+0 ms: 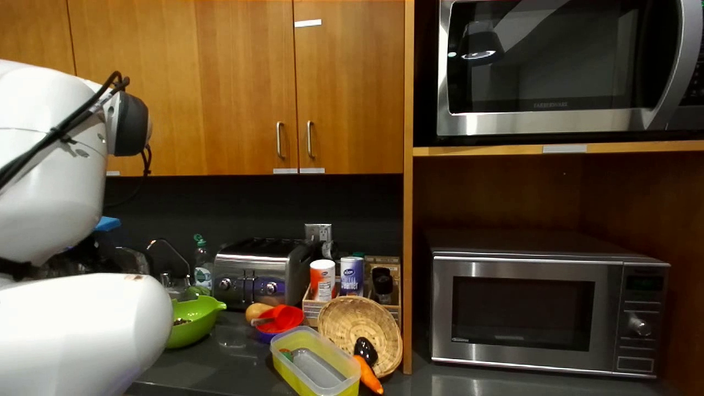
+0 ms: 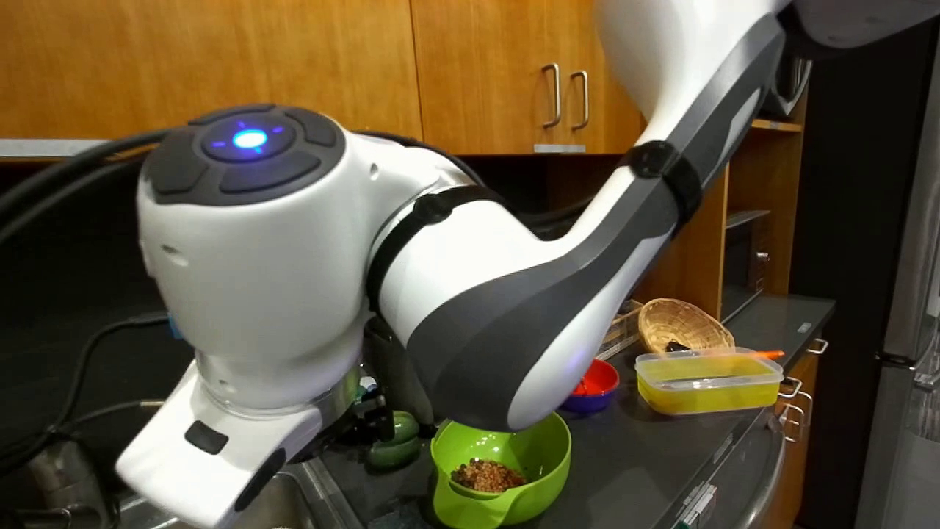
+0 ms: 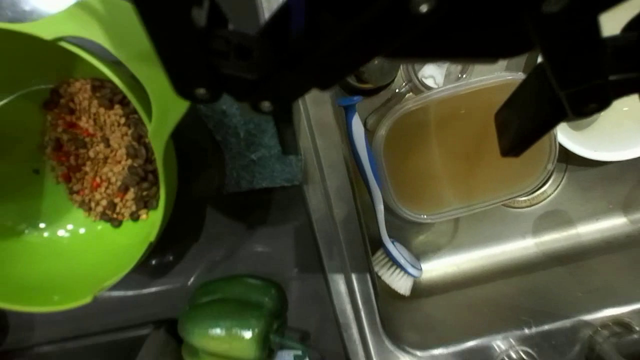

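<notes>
My gripper stands open over the sink's edge, its black fingers wide apart with nothing held between them. Below the gap, in the wrist view, a blue and white dish brush lies along the sink's side, bristles toward the lower part of the picture. Beside it is a clear tub of cloudy brown liquid, partly covered by one finger. A green bowl holding brown, dark and red bits stands left of the gripper on the counter. The arm largely hides the gripper in the exterior views.
A green pepper and a teal cloth lie on the counter beside the metal sink. A white dish is in the sink. Farther along are a yellow container, a wicker basket, a red bowl and a toaster.
</notes>
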`<state>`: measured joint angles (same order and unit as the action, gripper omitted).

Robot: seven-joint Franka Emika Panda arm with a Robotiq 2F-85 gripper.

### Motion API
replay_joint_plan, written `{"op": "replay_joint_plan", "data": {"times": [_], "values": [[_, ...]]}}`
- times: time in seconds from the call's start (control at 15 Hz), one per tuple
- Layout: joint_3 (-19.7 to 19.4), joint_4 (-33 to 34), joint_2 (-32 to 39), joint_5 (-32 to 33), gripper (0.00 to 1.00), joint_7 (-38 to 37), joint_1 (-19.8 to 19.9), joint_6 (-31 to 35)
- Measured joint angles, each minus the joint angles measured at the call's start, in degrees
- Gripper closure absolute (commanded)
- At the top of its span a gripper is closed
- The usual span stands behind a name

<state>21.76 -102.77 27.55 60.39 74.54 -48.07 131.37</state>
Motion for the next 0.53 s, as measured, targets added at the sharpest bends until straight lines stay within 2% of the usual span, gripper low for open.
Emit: {"op": "replay_joint_plan", "data": {"times": [0.27,0.53], "values": [[-1.37,2.68,0.26,8.19,0.00,-1.48,-2.49,-5.72],[-1.85,4.93,1.32,10.41,0.00,-1.63,-2.56,-8.03]]}}
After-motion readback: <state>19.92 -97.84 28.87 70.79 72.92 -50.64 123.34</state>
